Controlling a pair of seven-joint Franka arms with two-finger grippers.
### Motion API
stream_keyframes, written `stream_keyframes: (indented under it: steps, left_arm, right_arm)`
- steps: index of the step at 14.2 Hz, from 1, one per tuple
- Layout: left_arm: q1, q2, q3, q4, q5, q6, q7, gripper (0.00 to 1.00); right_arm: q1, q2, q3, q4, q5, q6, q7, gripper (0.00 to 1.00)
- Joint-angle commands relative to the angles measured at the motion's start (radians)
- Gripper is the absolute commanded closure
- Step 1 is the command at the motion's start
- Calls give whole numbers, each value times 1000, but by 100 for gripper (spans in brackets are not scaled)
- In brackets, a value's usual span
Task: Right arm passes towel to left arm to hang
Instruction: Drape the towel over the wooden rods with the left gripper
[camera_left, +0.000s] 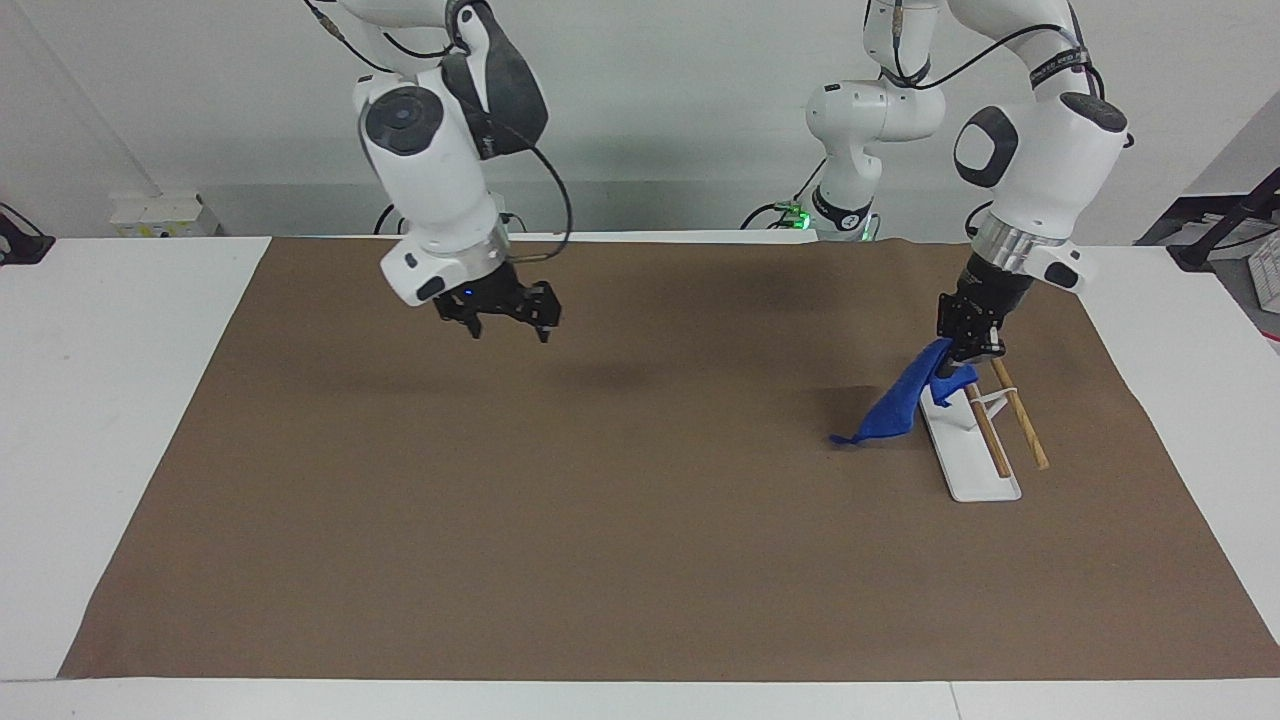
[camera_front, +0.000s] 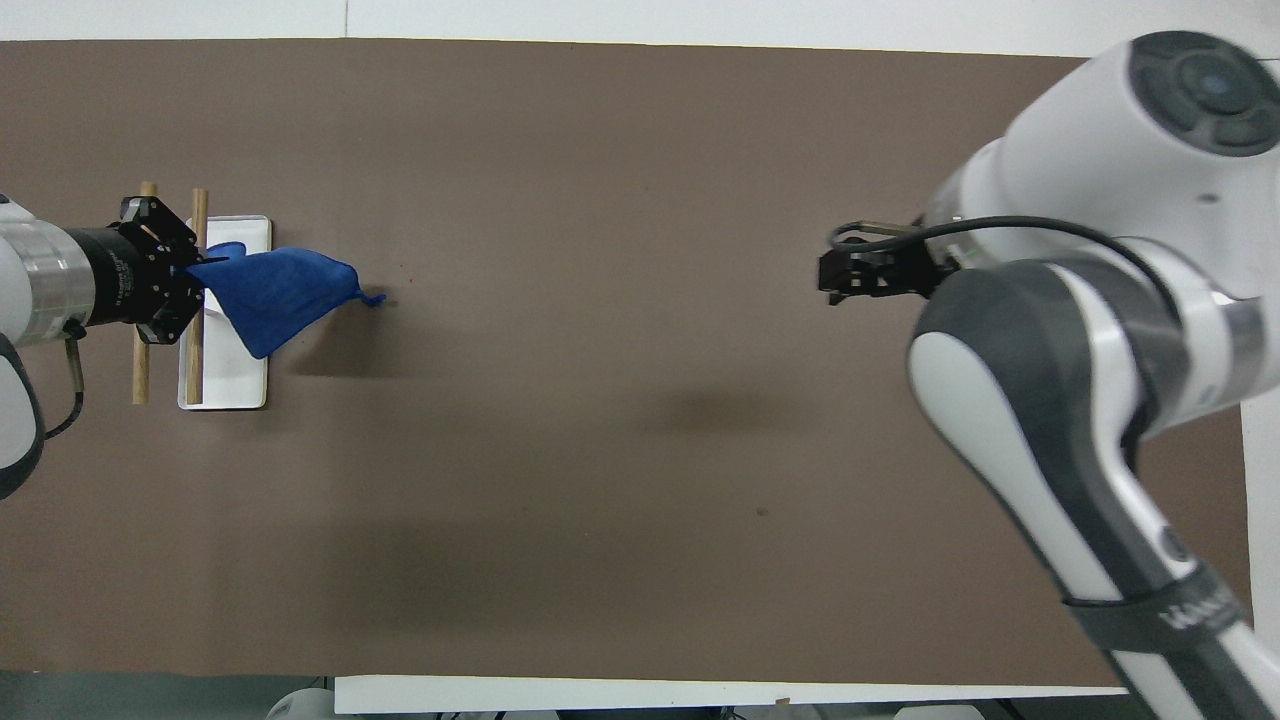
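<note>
The royal-blue towel (camera_left: 905, 400) (camera_front: 272, 291) hangs slanted from my left gripper (camera_left: 968, 352) (camera_front: 185, 275), which is shut on its upper corner. That gripper is over the rack's two wooden rods (camera_left: 985, 428) (camera_front: 198, 300). The towel's lower corner with the loop tail (camera_left: 842, 438) (camera_front: 372, 297) trails down toward the brown mat beside the rack, toward the right arm's end. My right gripper (camera_left: 508, 325) (camera_front: 838, 280) is open and empty, held in the air over the mat at the right arm's end.
The rack is a white base plate (camera_left: 972, 470) (camera_front: 240, 385) with a white post holding two wooden rods, at the left arm's end. A brown mat (camera_left: 600, 520) (camera_front: 620, 450) covers the white table.
</note>
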Motion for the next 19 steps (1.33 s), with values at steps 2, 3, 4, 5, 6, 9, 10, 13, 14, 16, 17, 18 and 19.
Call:
stream_keyframes:
  steps: [2, 3, 4, 5, 6, 9, 10, 13, 14, 16, 17, 18, 19]
  left_arm:
    - [73, 11, -4, 12, -24, 24, 158, 100]
    - [78, 23, -3, 30, -29, 24, 195, 100]
    - [83, 32, 0, 52, -30, 26, 223, 100]
    - [104, 45, 0, 69, -29, 26, 252, 100]
    - [113, 54, 0, 86, -30, 24, 289, 100]
    - [141, 65, 2, 101, -27, 32, 434, 100]
    - [153, 65, 2, 104, -27, 29, 493, 100]
    - [170, 72, 2, 135, -21, 12, 590, 100]
    - [172, 83, 2, 155, -18, 6, 600, 100]
    - [173, 112, 2, 233, -1, -70, 604, 99]
    - [172, 131, 2, 272, 41, -113, 610, 99]
    - [169, 140, 2, 291, 89, -139, 608, 99]
    - [170, 135, 2, 287, 101, -141, 610, 99]
  right_arm:
    - [99, -18, -321, 37, -18, -75, -324, 0]
    - [109, -15, -391, 59, -18, -95, -409, 0]
    - [110, -16, -436, 73, -18, -100, -466, 0]
    - [110, -16, -447, 100, -18, -101, -480, 0]
    - [110, -16, -447, 131, -22, -115, -474, 0]
    - [120, -7, -400, 182, -99, -154, -404, 0]
    - [120, -6, -383, 191, -98, -151, -387, 0]
    - [119, -4, -348, 192, -98, -149, -316, 0]
    - [119, -4, -346, 192, -98, -152, -311, 0]
    - [117, -7, -348, 192, -95, -157, -311, 0]
    - [113, -7, -348, 192, -90, -158, -314, 0]
    - [111, -9, -348, 192, -90, -158, -316, 0]
    - [111, -16, -351, 192, -88, -157, -316, 0]
